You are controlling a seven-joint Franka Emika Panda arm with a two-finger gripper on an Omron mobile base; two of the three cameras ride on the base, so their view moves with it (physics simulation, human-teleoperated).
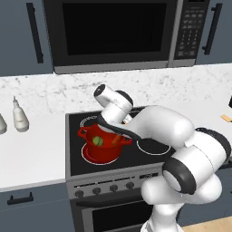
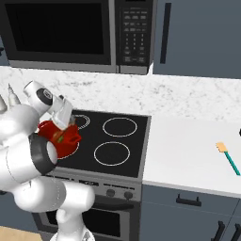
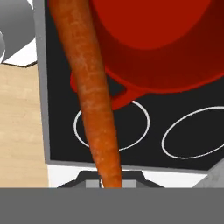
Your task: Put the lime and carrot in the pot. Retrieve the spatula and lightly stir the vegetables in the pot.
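gripper [image 1: 118,136] closed on carrot [image 3: 92,94], carrot runs out from the fingertips over the red pot [image 1: 103,153]; lime [image 1: 97,141] inside pot, just beside hand.

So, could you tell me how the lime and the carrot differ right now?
The lime is a small round yellow-green ball; the carrot is a long orange stick that tapers to one end. The lime lies loose inside the red pot, while the carrot is clamped in the shut gripper and slants over the pot's rim. In the left base view both show at the pot's mouth.
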